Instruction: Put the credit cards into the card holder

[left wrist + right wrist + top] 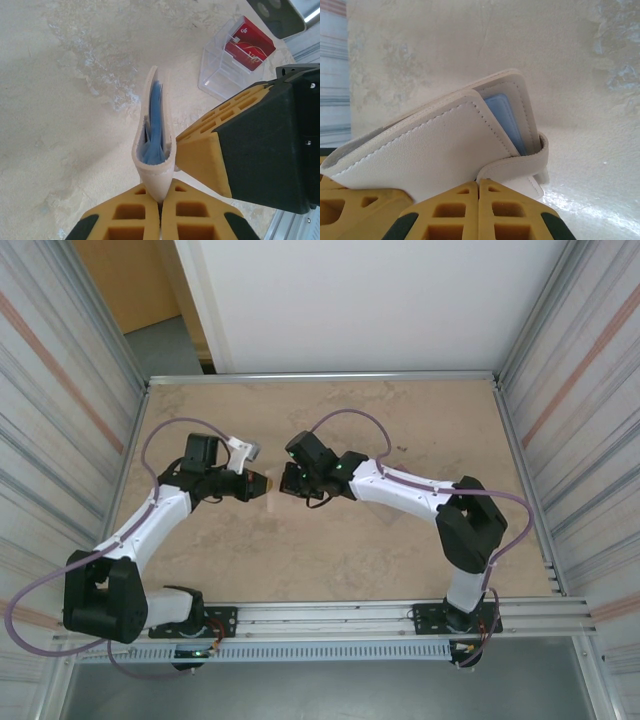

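Closest in, the left end effector (160, 200) is seen pinched on the folded spine of the card holder (167, 125), which is held on edge over the table (65, 100), gaping slightly, blue pockets showing. From the side, the right end effector (479, 192) is pressed together, its tips set against the holder's snap tab (515, 162); a grip on it cannot be confirmed. Beyond, a clear case (220, 75) is seen on the table, a red credit card (249, 44) lodged inside.
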Tool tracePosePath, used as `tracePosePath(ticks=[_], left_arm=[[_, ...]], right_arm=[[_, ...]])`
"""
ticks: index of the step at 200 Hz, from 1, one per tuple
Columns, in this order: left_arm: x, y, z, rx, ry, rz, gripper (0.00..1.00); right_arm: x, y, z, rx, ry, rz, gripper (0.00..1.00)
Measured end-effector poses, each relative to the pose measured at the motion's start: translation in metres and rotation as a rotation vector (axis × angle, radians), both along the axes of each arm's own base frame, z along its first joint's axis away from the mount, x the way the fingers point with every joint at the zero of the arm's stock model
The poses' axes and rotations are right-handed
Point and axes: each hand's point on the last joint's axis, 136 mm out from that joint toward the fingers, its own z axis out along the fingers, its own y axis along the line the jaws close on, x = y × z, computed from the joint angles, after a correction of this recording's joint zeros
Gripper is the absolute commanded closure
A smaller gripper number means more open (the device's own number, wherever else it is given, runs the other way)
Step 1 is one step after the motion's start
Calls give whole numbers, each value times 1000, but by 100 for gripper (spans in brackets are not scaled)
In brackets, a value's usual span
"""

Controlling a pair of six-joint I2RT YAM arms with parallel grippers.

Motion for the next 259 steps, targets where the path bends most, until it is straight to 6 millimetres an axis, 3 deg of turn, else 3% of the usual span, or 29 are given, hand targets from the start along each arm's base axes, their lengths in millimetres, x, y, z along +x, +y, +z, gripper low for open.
tracePosePath(ticks=[48, 69, 90, 98, 125, 151, 174, 194, 229, 259], left_arm=[[-1, -2, -1, -4, 6, -9, 100], [-1, -7, -4, -3, 21, -22, 100], [-1, -10, -8, -1, 34, -33, 100], [-3, -12, -8, -1, 38, -37, 100], [-8, -20, -9, -3, 44, -62, 100], [-16, -32, -14, -1, 65, -102, 100], [-20, -41, -21, -31, 114, -113, 100], [-27, -49, -34, -50, 176, -116, 100], [-37, -66, -60, -41, 294, -148, 100], [-29, -74, -72, -31, 360, -147, 100]], right_arm=[[1, -40, -6, -59, -6, -54, 100], [4, -48, -8, -74, -2, -70, 100], [0, -50, -10, -90, 5, -62, 71], [-1, -52, -10, -101, 4, -56, 64], [-11, -74, -6, -157, -10, -64, 57], [-21, -97, 13, -196, -53, -75, 51], [-31, -110, 31, -192, -90, -79, 50], [-42, -120, 35, -193, -98, -76, 51], [-60, -124, 27, -221, -86, -51, 66], [-72, -119, 14, -242, -65, -14, 74]])
